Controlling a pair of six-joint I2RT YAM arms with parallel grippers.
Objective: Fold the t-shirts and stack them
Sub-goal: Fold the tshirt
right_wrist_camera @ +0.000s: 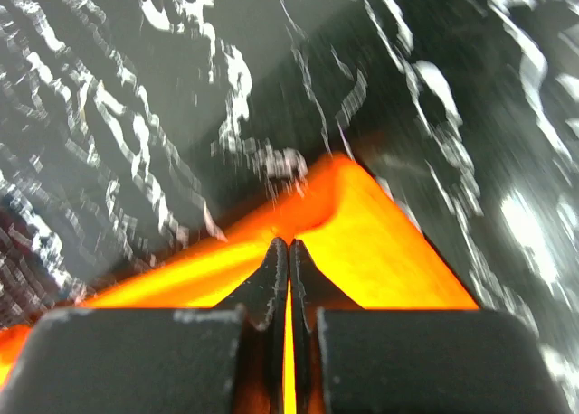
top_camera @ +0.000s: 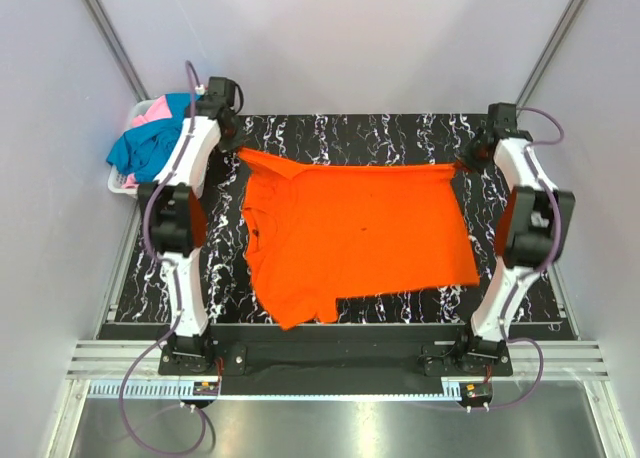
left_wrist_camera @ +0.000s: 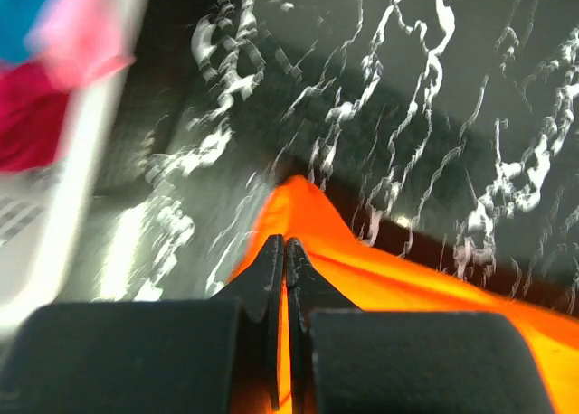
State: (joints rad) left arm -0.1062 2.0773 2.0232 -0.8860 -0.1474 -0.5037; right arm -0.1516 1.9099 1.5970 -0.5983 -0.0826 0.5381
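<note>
Orange t-shirt [top_camera: 360, 233]: spread open across the middle of the black marbled table [top_camera: 400, 138], far edge stretched in a line from left to right, near part lying on the table with a fold towards the near left. Left gripper [left_wrist_camera: 283, 244]: fingers pressed together, clamped on the far left corner of the cloth, just beside the white basket [top_camera: 118, 183]. Right gripper [right_wrist_camera: 289, 244]: fingers pressed together, clamped on the far right corner of the cloth. Teal-blue t-shirt [top_camera: 145, 148] and pink t-shirt [top_camera: 155, 110]: bundled in the basket at the far left, off the table edge. Red t-shirt [left_wrist_camera: 27, 116]: in the same basket, blurred in the left wrist view.
</note>
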